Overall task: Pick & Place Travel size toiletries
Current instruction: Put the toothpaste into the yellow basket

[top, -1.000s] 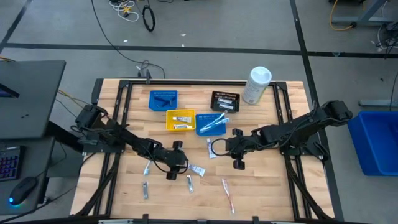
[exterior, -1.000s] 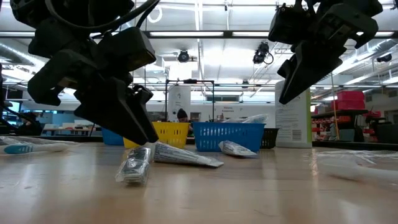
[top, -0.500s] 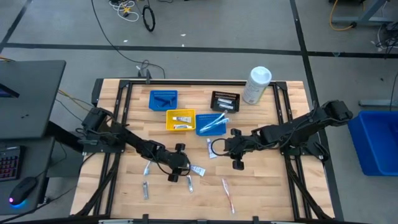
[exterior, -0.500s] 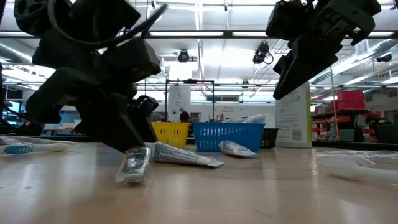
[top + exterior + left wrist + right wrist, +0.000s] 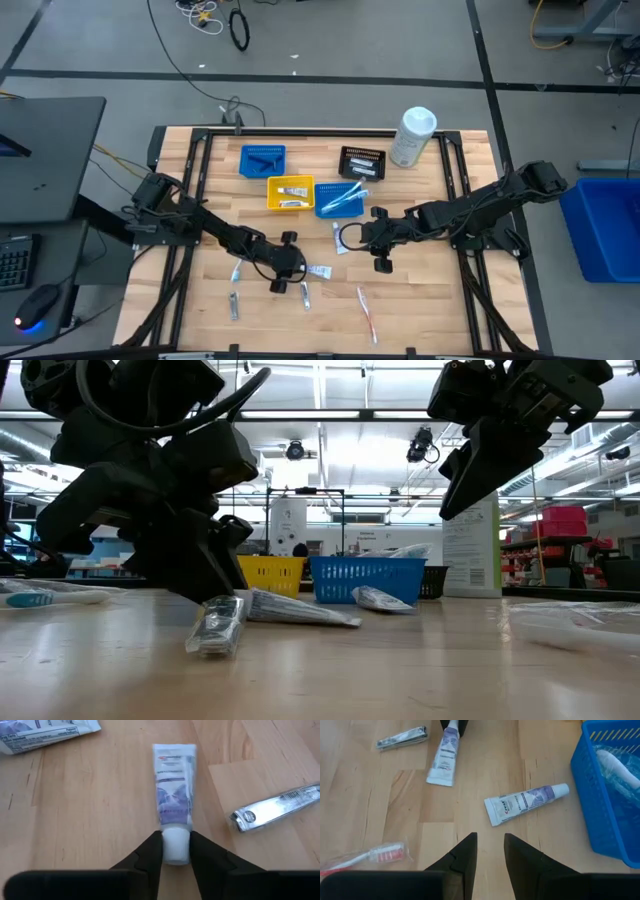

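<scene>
The left arm stretches low across the counter's front half, its left pincer (image 5: 286,270) down at the surface with both fingers (image 5: 150,851) pressed against the white cap of a small tube (image 5: 173,792). The right arm reaches in from the right side, its right pincer (image 5: 379,250) raised above the counter, fingers (image 5: 465,851) narrowly parted and holding nothing.

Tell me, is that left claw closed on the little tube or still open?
Closed on it. In its wrist view the left gripper has both fingers pressed against the white cap of the mini tube, which lies flat on the table.
</scene>
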Tool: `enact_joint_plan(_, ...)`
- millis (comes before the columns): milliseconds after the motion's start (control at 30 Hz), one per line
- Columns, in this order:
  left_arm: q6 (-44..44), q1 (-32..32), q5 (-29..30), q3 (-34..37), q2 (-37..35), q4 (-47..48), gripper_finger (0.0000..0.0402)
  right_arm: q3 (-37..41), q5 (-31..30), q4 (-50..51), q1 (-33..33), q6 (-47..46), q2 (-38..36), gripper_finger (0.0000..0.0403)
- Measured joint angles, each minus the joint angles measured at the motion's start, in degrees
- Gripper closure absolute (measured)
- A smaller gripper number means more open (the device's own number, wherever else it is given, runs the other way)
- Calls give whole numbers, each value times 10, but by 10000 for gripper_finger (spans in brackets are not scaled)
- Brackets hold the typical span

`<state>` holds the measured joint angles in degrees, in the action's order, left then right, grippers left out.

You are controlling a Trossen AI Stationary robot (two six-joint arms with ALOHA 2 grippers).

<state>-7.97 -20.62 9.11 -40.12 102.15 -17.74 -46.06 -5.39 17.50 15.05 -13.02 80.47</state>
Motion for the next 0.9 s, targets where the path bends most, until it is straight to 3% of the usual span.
enact_joint_plan(167,-18,0,4,0,-6,7,332,0,0,0,0,0,0,297)
enact_joint_plan(367,-37,1,52,0,-58,28,320,0,0,0,0,0,0,298)
enact_joint_plan(567,-52,21,214,0,-173,164,330,0,0,0,0,0,0,299)
enact_joint_plan(667,-54,52,255,0,-229,234,329,0,0,-1,0,0,0,298)
enact_joint_plan(767,-53,97,243,0,-268,270,318,0,0,-1,0,0,0,297)
enact_joint_plan(900,-25,171,163,0,-278,286,317,0,0,-2,0,0,0,299)
